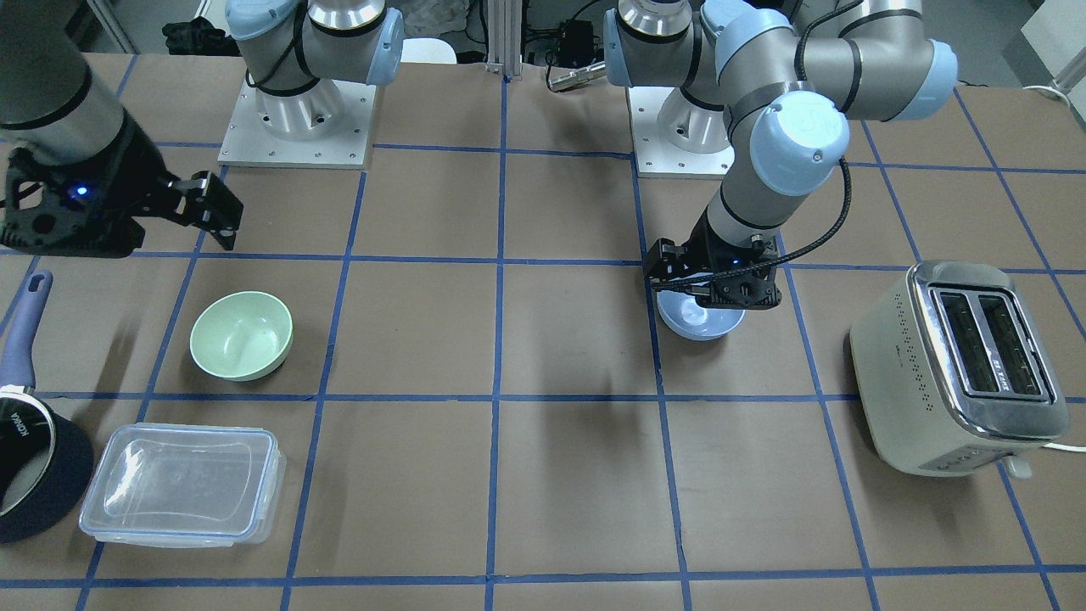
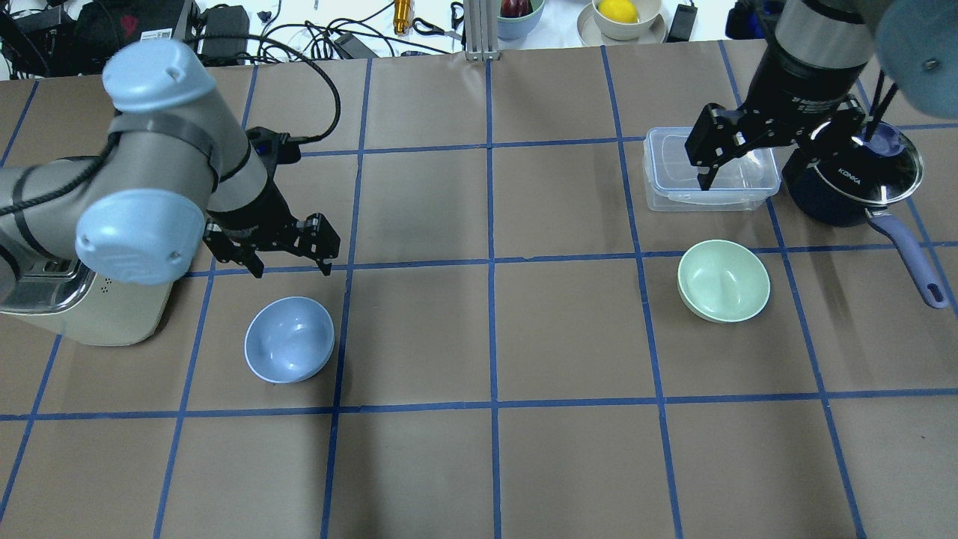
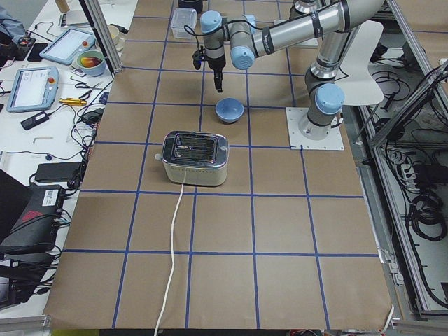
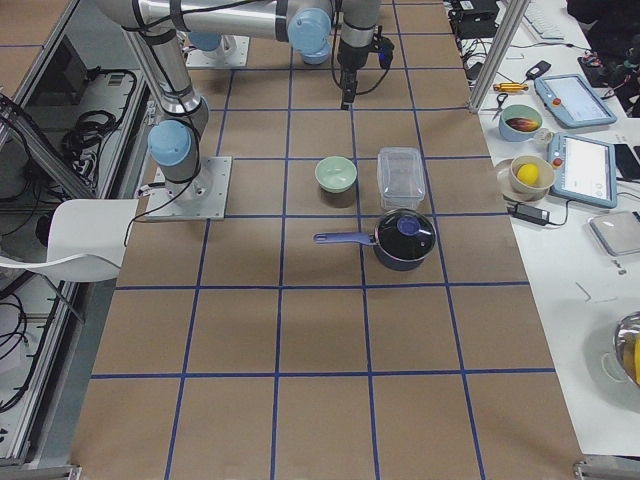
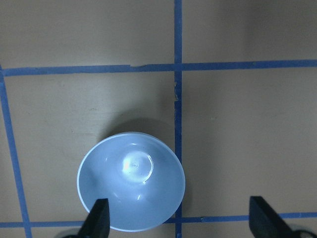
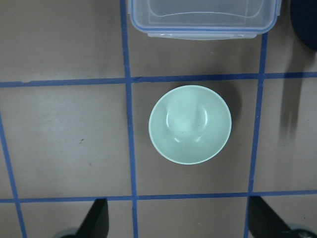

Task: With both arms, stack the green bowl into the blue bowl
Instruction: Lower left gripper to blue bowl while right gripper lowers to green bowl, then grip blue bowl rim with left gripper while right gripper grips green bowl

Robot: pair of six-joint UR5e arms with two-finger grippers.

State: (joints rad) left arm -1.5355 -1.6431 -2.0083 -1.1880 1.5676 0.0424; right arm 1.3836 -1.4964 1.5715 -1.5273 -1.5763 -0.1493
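Observation:
The pale blue bowl (image 2: 290, 339) stands upright on the table's left half, and shows in the front view (image 1: 700, 321) and the left wrist view (image 5: 131, 181). My left gripper (image 2: 290, 268) hovers open and empty above it, slightly toward its far side (image 5: 181, 225). The mint-green bowl (image 2: 724, 280) stands upright on the right half, also in the front view (image 1: 242, 334) and the right wrist view (image 6: 190, 124). My right gripper (image 6: 181, 228) is open and empty, held high above the table near the green bowl.
A clear lidded container (image 2: 707, 168) and a navy saucepan (image 2: 853, 180) with a long handle stand just beyond the green bowl. A cream toaster (image 2: 90, 307) stands left of the blue bowl. Several table squares separate the two bowls.

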